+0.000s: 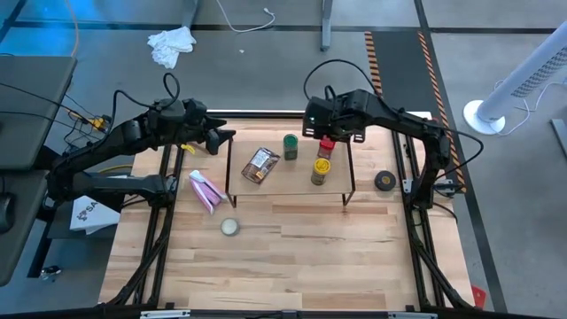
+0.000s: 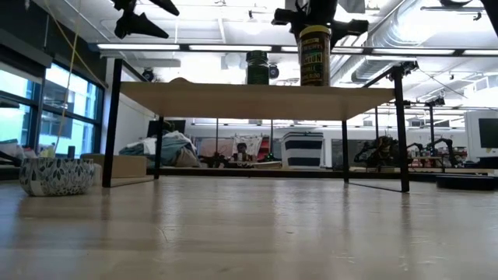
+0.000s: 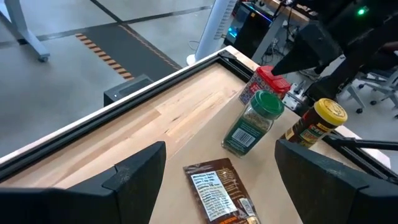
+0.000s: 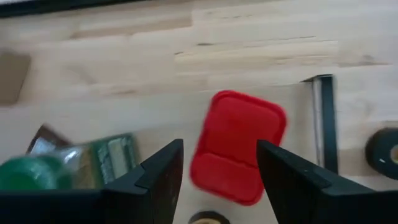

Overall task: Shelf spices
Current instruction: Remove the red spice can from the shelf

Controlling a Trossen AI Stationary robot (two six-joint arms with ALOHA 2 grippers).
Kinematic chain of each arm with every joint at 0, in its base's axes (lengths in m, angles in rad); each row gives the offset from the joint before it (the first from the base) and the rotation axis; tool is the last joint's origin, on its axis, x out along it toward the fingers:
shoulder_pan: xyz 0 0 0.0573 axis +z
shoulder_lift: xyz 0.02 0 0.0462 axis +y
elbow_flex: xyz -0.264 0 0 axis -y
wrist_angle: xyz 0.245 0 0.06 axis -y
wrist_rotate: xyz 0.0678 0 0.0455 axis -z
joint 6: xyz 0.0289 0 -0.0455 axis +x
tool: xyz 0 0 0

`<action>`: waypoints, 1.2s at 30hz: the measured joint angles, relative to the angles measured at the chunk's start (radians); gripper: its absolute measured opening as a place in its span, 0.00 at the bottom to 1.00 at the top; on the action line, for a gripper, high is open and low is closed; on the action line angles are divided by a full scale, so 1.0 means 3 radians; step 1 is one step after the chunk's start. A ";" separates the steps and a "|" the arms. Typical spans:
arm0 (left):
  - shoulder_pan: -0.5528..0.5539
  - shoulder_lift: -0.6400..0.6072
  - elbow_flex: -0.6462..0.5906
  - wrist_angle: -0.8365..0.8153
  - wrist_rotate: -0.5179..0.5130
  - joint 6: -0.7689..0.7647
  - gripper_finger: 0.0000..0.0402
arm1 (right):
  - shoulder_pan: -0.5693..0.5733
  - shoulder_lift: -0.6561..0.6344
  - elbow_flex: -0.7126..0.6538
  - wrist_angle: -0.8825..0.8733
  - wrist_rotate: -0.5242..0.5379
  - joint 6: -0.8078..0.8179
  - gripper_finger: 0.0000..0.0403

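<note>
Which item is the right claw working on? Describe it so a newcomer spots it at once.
Find the low wooden shelf in the middle of the table. At its back right end, under the right claw, stands the red boxy container, the claw's fingers on either side of it. Its neighbours are round jars, one green-lidded, one yellow-lidded; it alone is red and squarish.

Shelf (image 1: 288, 184) sits mid-table, toward the far edge. On it: brown packet (image 1: 260, 165) at left, green-lidded jar (image 1: 291, 146) behind centre, yellow-lidded jar (image 1: 320, 171) right-front, red container (image 1: 326, 148) just behind that — right gripper (image 1: 330, 133) directly over it. Left gripper (image 1: 215, 142) off the shelf's left end. Pink packet (image 1: 205, 190) and round tin (image 1: 229, 227) on table (image 1: 292, 257), left-front of shelf; dark tape roll (image 1: 384, 181) to the right.
</note>
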 joint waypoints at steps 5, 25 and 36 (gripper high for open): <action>0.0000 0.0000 0.0000 0.0001 0.0029 0.0031 0.74 | -0.0001 0.0000 0.0002 0.0209 -0.0100 -0.0132 0.49; 0.0000 0.0000 0.0000 0.0000 0.0033 0.0034 0.74 | -0.0008 -0.0018 0.0004 -0.0199 0.0192 -0.0142 0.49; 0.0003 0.0000 0.0000 0.0000 0.0033 0.0066 0.74 | -0.0017 -0.0018 0.0004 -0.0113 0.0089 -0.0578 0.71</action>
